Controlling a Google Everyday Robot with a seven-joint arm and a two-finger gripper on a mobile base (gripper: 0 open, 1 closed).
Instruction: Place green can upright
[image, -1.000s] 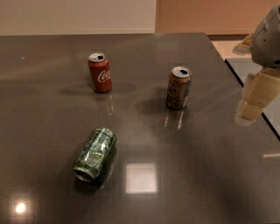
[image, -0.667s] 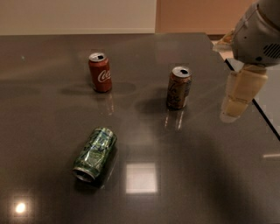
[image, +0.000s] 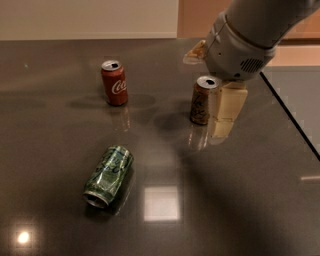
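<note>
Gripper (image: 223, 121) now leftward — beside brown-gold can (image: 201, 104)

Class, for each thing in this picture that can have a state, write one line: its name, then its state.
green can: lying on its side on the table, not held.
red Coca-Cola can: standing upright, apart from the others.
brown-gold can: standing upright.
gripper: high over the table, right beside the brown-gold can, away from the green can.
</note>
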